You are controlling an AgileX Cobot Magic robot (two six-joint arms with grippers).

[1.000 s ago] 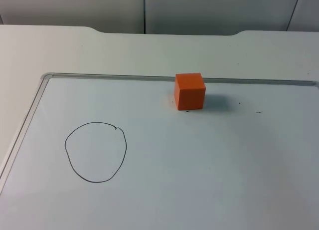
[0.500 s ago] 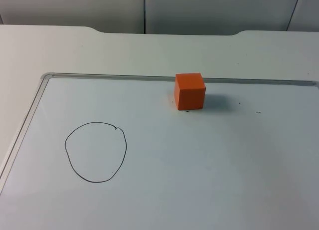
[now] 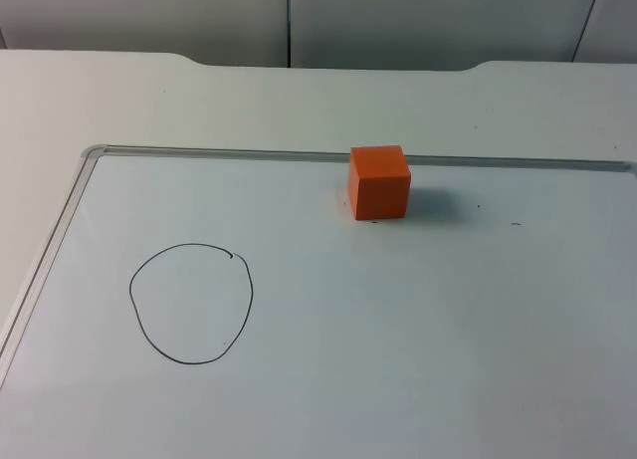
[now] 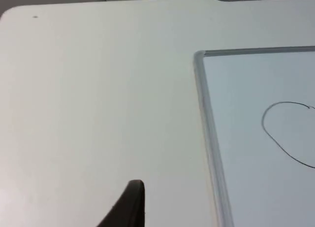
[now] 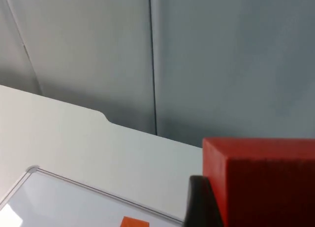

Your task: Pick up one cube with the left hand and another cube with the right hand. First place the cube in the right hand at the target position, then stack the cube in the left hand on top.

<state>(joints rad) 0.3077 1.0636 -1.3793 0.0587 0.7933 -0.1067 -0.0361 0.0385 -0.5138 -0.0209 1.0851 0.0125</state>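
An orange cube (image 3: 379, 182) rests on a whiteboard (image 3: 90, 160), close to the board's far edge and right of the middle. A hand-drawn black circle (image 3: 191, 303) marks the board's left part, and nothing lies inside it. In the right wrist view my right gripper (image 5: 246, 212) is shut on a red cube (image 5: 266, 173), held up high with the orange cube (image 5: 134, 221) far below it. My left gripper (image 4: 129, 210) hangs over bare table to the left of the whiteboard's frame (image 4: 206, 118), with the circle (image 4: 275, 133) beyond it.
The whiteboard lies flat on the white table (image 3: 119, 101), its raised metal frame running along the far and left sides. A grey partition wall (image 3: 398, 21) closes off the back.
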